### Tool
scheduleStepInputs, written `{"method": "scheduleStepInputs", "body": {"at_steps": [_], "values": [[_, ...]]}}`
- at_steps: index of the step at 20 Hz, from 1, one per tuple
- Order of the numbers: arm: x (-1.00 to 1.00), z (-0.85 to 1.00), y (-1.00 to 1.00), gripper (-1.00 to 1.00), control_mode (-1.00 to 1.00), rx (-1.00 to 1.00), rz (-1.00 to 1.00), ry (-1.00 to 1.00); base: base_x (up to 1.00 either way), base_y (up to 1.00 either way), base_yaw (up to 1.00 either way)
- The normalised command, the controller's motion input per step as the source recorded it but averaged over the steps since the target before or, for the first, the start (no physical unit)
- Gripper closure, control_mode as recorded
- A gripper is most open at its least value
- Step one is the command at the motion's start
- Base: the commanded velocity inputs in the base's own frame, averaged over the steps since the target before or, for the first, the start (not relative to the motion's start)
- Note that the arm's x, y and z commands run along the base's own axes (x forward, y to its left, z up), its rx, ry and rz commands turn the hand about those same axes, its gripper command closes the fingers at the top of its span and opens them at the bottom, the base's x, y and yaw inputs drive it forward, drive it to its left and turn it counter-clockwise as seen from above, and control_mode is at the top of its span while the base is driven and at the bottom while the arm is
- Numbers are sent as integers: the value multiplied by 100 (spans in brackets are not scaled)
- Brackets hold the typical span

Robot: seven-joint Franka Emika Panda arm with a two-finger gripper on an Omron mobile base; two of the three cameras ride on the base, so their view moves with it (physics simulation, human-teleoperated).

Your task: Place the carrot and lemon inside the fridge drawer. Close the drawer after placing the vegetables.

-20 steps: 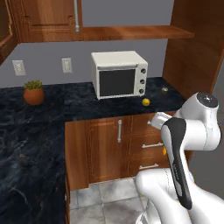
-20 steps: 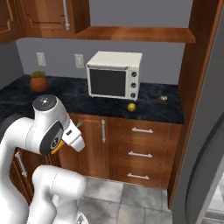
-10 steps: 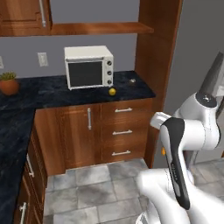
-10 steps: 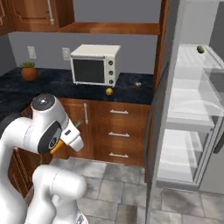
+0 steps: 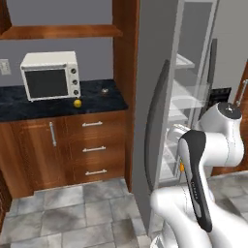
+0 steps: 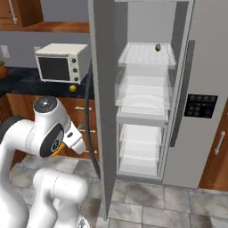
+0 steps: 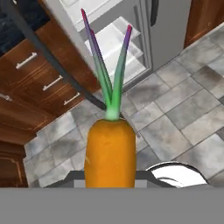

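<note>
Carrot (image 7: 110, 151) stands upright in the hand view, its green top fanning toward the fridge, and the pincer is clamped tight on it; a sliver of orange also shows under the arm's wrist in the right base view (image 6: 59, 150). The pincer's own tips are hidden behind the carrot, so I can only place it by what it grips.

The lemon (image 5: 77, 103) sits near the front edge of the dark table (image 5: 29, 107), just in front of the toaster oven's (image 5: 49, 75) right corner, with bare top around it. A small dark thing I cannot make out lies further right on the same table.

The fridge (image 6: 147, 89) is open, its grey door (image 6: 101, 102) swung out edge-on between the arm and the shelves. Inside, pale clear trays are stacked; which one is the fridge drawer (image 6: 142, 113) is hard to tell, but the whitish front rim at mid-height looks like it. A small green fruit (image 6: 157, 47) rests on the top shelf, toward its right side.

Tiled floor (image 6: 178, 205) lies open in front of the fridge. Wooden drawers (image 5: 94, 147) stand under the table, left of the door.
</note>
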Motion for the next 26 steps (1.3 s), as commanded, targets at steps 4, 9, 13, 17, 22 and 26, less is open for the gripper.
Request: {"method": "scheduleStepInputs", "body": {"at_steps": [4, 9, 13, 17, 22, 26], "values": [[0, 0, 0, 100, 100, 0, 0, 0, -12, -100, 0], [0, 0, 0, 100, 100, 0, 0, 0, 1, -95, 0], [0, 0, 0, 100, 100, 0, 0, 0, 56, -41, 7], [0, 0, 0, 100, 100, 0, 0, 0, 81, -20, 18], [0, 0, 0, 100, 100, 0, 0, 0, 76, -31, 21], [0, 0, 0, 100, 100, 0, 0, 0, 52, -65, 19]]}}
